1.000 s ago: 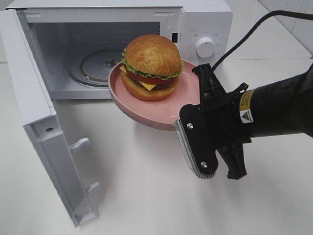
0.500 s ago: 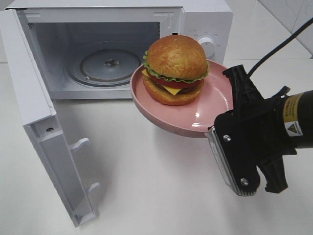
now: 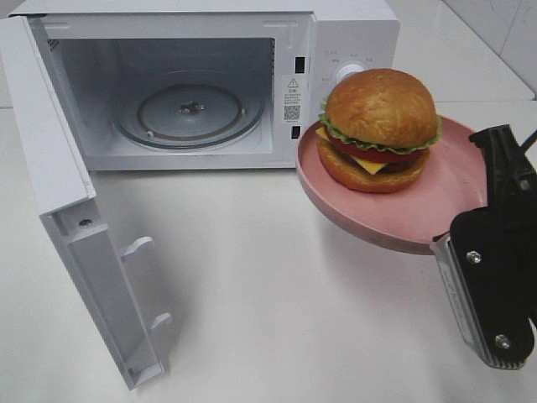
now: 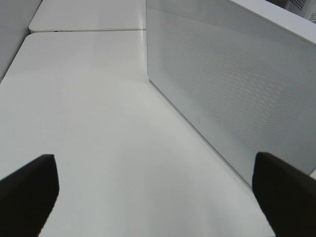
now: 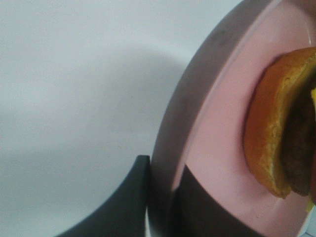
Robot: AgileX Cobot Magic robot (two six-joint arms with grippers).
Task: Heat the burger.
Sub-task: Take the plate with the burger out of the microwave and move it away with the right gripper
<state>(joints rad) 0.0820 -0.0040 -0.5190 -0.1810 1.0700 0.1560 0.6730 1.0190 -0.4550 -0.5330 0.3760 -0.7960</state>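
The burger [image 3: 379, 130] with golden bun, lettuce, tomato and cheese sits on a pink plate [image 3: 453, 197], held in the air in front of the microwave's control panel, right of the open cavity. My right gripper [image 3: 474, 225] is shut on the plate's near right rim. In the right wrist view the fingers [image 5: 140, 170] pinch the plate [image 5: 222, 123] rim, with the burger [image 5: 274, 128] just beyond. My left gripper [image 4: 157, 190] is open and empty over bare table; it is out of the exterior view.
The white microwave [image 3: 352, 42] stands at the back with its door [image 3: 59, 185] swung open to the left and a glass turntable [image 3: 189, 109] inside. Its open door [image 4: 232, 84] fills the upper right of the left wrist view. White table [image 3: 252, 294] lies in front.
My right gripper has carried the plate and burger to the right, from in front of the microwave opening to in front of the control panel. The microwave has not moved.
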